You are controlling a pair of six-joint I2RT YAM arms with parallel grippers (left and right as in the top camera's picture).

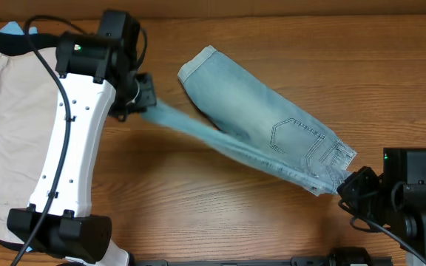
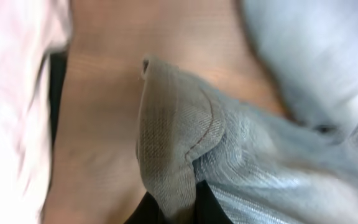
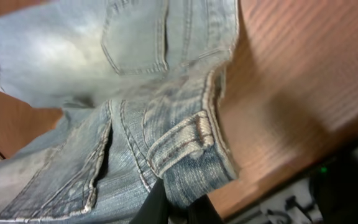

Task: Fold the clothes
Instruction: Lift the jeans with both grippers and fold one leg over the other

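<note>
**Overhead view.** The denim shorts [image 1: 272,129] lie in a diagonal band across the wooden table [image 1: 198,214], from upper centre to lower right of the frame, with a back pocket [image 1: 296,137] facing up. The left gripper [image 1: 145,100], upper left of centre, is clamped on a stretched strip of the fabric. The right gripper [image 1: 348,190], at lower right, is clamped on the waistband beside a belt loop [image 3: 188,140]. A beige garment [image 1: 6,133] lies at the left edge.
</note>
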